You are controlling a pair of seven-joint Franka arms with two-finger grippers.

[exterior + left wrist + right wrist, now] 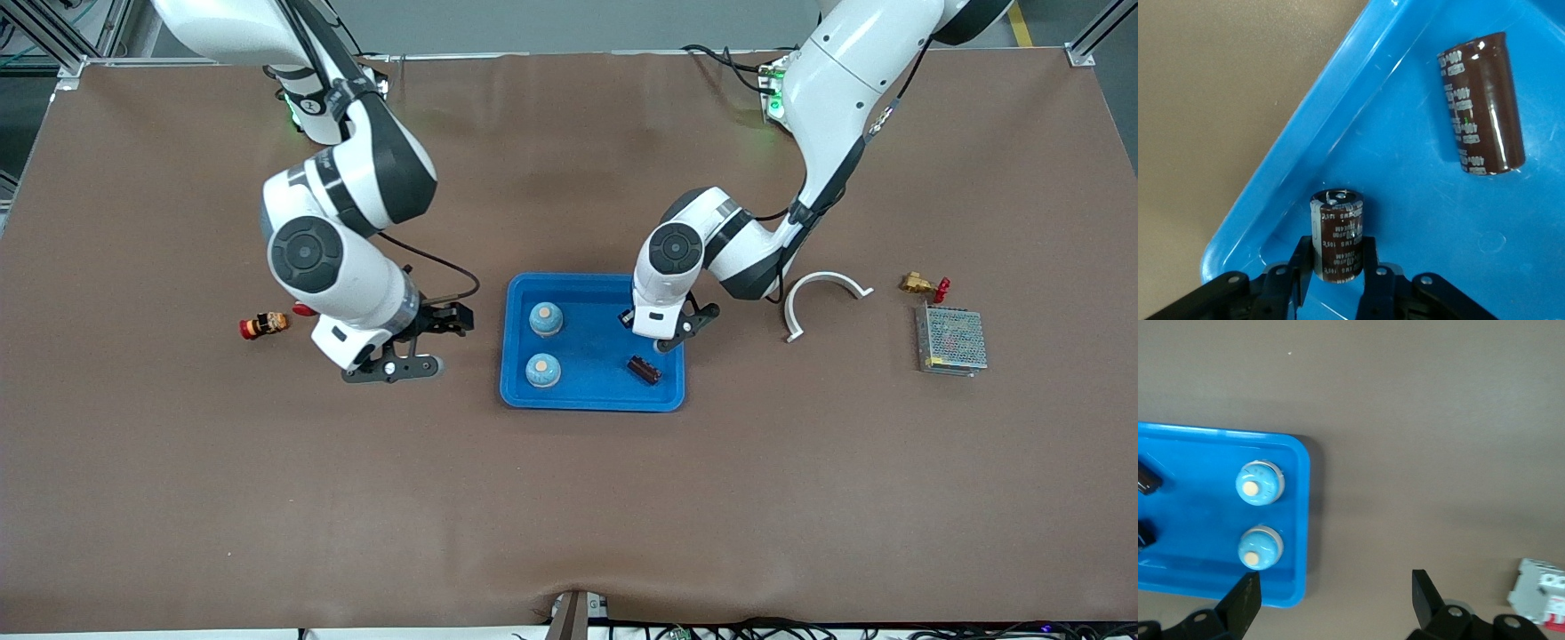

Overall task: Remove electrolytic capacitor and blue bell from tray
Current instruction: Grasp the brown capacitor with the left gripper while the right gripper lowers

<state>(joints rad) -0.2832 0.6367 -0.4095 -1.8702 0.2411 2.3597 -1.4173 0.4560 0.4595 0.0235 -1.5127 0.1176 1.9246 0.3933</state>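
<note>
A blue tray [591,396] lies mid-table. My left gripper [1336,257] is over the tray's corner toward the left arm's end and is shut on an upright dark brown capacitor [1337,237]. A second capacitor [1481,103] lies flat on the tray [1405,200], seen from the front as a dark capacitor [644,369]. Two light blue bells [546,319] [542,370] stand in the tray at the right arm's end. My right gripper [418,342] hangs open over bare table beside the tray, with nothing between its fingers. In the right wrist view, the right gripper [1336,590] is beside the bells [1259,483] [1260,547].
An orange and red part [263,324] and a red button [304,310] lie toward the right arm's end. A white curved piece [822,298], a brass valve [923,285] and a metal mesh box [951,340] lie toward the left arm's end. A white breaker [1541,593] shows in the right wrist view.
</note>
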